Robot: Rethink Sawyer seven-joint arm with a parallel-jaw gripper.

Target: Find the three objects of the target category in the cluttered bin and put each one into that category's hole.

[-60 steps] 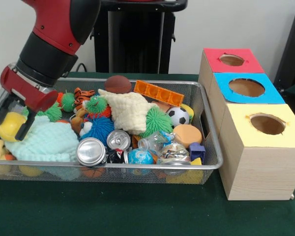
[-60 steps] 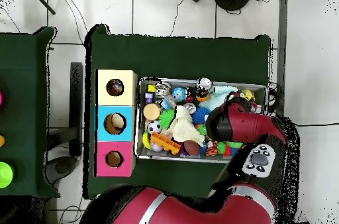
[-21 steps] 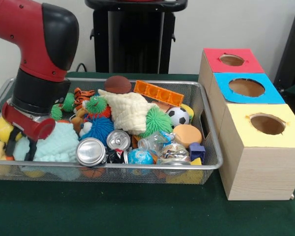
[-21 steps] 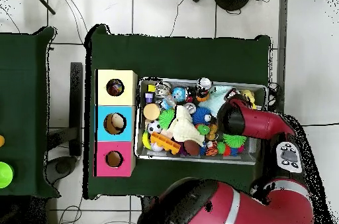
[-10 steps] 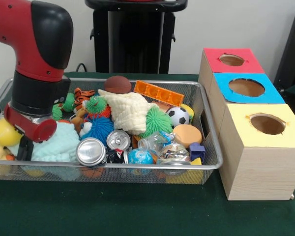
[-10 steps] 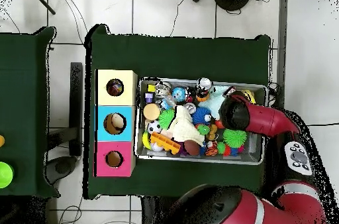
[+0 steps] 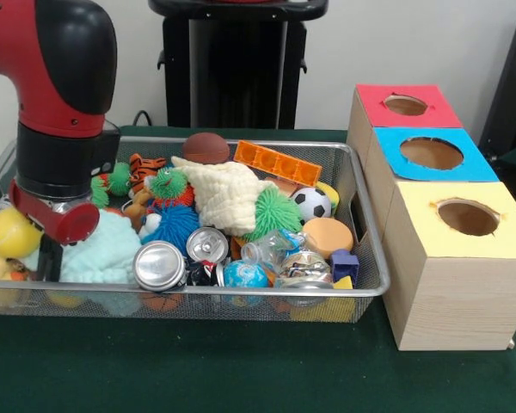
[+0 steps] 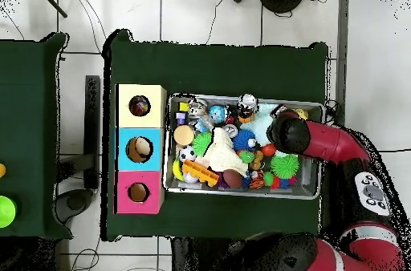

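On the green table (image 7: 198, 370) stands the wire bin (image 7: 361, 288), full of toys. The gripper (image 7: 47, 258) sits low on the mint-green cloth (image 7: 103, 249) at the bin's end farthest from the yellow hole (image 7: 467, 217); whether it grips, I cannot tell.

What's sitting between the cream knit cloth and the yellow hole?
In the front view, a green spiky ball, a small soccer ball and the bin's mesh end wall lie between the cream knit cloth and the yellow hole.

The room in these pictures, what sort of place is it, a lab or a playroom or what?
Most likely a robotics lab set up for a sorting test. A red and black robot arm reaches into a wire-mesh bin crammed with toys, cans and cloths; beside it stand wooden boxes with colour-faced holes; cables trail over the tiled floor.
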